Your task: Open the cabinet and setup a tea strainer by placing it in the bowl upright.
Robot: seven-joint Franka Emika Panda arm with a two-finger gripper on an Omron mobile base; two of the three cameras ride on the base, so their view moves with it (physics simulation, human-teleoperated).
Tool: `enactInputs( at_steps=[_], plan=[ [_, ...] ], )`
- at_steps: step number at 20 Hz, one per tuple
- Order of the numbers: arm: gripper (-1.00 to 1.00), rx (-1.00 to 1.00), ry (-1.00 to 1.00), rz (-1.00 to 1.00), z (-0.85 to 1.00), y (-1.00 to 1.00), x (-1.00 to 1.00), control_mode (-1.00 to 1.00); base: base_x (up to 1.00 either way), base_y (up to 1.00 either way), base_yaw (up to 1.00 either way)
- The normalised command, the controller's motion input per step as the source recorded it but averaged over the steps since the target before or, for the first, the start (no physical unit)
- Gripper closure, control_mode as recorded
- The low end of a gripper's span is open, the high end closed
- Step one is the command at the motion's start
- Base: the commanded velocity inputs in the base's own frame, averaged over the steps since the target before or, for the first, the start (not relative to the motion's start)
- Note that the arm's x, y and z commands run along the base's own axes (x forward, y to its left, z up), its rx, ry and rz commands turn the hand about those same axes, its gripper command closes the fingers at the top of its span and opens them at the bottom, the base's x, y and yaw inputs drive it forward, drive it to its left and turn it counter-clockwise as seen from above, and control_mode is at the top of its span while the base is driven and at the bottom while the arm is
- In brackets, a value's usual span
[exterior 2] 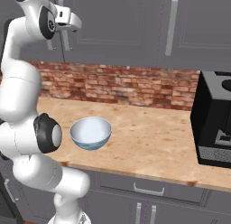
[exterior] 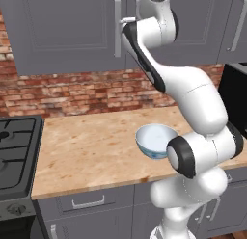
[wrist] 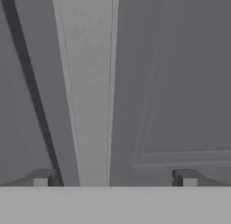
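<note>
Raised to the top centre of the left base view, the gripper (wrist: 113,178) spreads its jaws wide astride the closed cabinet's (exterior: 62,31) bar handle (wrist: 88,92), apparently to pull, while the bowl (exterior: 155,140) waits on the surface (exterior: 87,146) below.

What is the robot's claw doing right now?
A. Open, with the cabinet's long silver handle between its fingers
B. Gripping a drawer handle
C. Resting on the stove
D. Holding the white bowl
A: the gripper is open, its fingertips standing either side of the silver handle of the closed cabinet; the bowl sits alone on the counter.
</note>
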Motion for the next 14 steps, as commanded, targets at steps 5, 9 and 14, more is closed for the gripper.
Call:
enactInputs(
  at_steps=[5, 9, 14],
  plan=[
    [-1.0, 0.0, -0.02, -0.04, -0.17, 0.11, 0.47, -1.0, 0.0, 0.0, 0.0],
    [-1.0, 0.0, -0.02, 0.0, -0.18, -0.05, 0.6, -1.0, 0.0, 0.0, 0.0],
    [-1.0, 0.0, 0.0, 0.03, -0.07, 0.0, 0.37, -1.0, 0.0, 0.0, 0.0]
  ],
)
